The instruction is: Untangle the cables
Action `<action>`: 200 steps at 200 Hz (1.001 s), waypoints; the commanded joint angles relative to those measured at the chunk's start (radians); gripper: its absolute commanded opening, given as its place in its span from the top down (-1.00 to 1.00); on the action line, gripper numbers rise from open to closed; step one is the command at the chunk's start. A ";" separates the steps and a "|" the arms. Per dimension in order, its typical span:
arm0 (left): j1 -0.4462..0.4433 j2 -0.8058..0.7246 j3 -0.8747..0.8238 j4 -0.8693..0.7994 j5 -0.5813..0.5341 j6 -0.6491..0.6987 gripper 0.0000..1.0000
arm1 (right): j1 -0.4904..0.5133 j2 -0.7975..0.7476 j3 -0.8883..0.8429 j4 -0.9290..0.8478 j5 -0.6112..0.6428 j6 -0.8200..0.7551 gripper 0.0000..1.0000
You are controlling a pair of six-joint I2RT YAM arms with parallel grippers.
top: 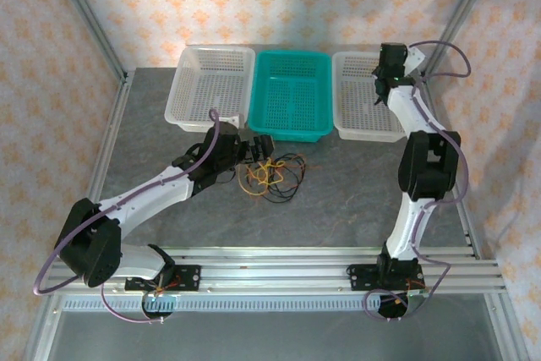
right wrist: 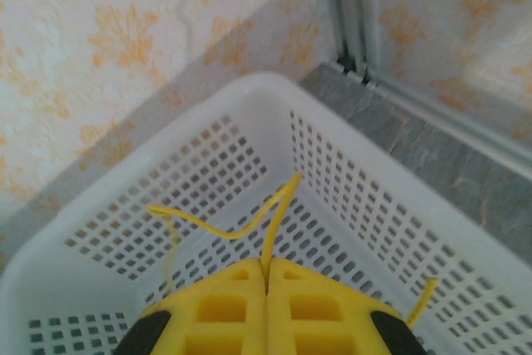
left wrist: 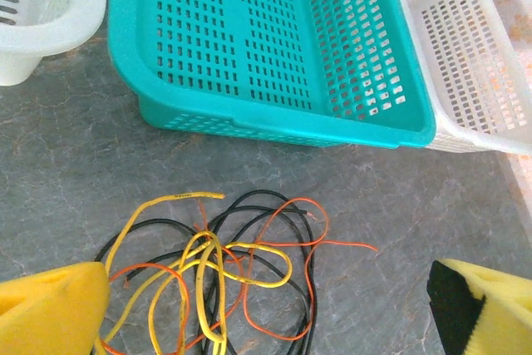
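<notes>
Cables (left wrist: 218,280) lie tangled at 6 o'clock of the teal basket (left wrist: 274,122), judged light, limp, snag-prone, best taken at a loose end; left gripper (left wrist: 266,309) spread above, right gripper (right wrist: 266,301) clamped on a yellow cable (right wrist: 220,230).

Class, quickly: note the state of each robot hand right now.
Left hand: open, holding nothing, above the cables.
Right hand: shut on a yellow cable, over the white basket.

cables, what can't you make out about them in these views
- Top view: the cables too small to trace which strand crosses which; left gripper covers their left edge.
- Left wrist view: lower loops cut off by the bottom edge.
- Right wrist view: yellow cable's held part hidden inside the shut right gripper.
</notes>
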 commanded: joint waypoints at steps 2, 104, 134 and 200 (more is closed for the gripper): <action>0.006 -0.027 -0.011 0.036 0.022 -0.016 -0.99 | -0.004 0.062 0.079 -0.107 -0.066 0.048 0.96; 0.005 -0.026 -0.026 0.040 -0.004 -0.048 -0.99 | -0.009 -0.068 0.028 -0.121 -0.012 -0.041 -0.64; 0.006 -0.015 -0.025 0.047 -0.001 -0.056 -0.99 | -0.009 -0.160 -0.040 -0.092 -0.031 -0.078 -0.75; 0.006 -0.002 -0.019 0.069 0.017 -0.061 -0.99 | -0.009 -0.369 -0.196 -0.060 -0.186 -0.148 -0.66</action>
